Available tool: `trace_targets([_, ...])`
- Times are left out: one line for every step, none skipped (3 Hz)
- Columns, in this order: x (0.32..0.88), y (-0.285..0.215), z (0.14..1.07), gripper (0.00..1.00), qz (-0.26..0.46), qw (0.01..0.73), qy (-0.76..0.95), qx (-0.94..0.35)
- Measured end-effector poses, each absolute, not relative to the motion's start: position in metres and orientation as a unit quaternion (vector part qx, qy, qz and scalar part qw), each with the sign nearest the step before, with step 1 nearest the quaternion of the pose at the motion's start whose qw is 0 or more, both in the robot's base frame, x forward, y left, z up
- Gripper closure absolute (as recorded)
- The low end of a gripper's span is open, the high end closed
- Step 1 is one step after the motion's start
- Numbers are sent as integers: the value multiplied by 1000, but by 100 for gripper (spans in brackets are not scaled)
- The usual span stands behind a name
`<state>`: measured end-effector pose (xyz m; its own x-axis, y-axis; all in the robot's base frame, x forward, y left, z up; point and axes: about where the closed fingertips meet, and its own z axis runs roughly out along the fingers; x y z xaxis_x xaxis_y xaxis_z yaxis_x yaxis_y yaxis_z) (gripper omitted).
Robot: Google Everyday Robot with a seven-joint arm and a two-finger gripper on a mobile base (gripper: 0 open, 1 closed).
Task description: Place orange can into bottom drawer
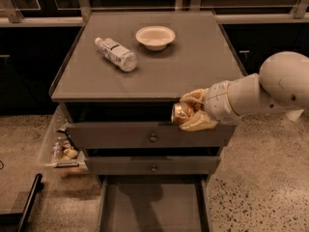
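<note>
My gripper (190, 114) is shut on the orange can (181, 113), a shiny orange-gold can held on its side with its round end facing left. It hangs in front of the cabinet's front edge, at the level of the top drawer (145, 135). The bottom drawer (152, 208) is pulled open below, a wide grey box with a bare floor. The can is well above it and a little to the right of its middle.
On the cabinet top (193, 62) lie a clear water bottle (116, 53) and a white bowl (155, 36). A clear bin with small items (60, 146) hangs at the cabinet's left side. A dark bar (29, 202) lies on the floor at lower left.
</note>
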<state>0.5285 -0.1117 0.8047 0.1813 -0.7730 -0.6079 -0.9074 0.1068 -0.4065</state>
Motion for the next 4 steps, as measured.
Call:
trace_targets([518,-105,782,100,94,389,641,-655])
trace_targets([503,-97,746,100,106,388,651,-643])
trace_targets([494,-90,715,100,106,392,654,-638])
trace_targets([494,-84,688,100,102,404,646,-639])
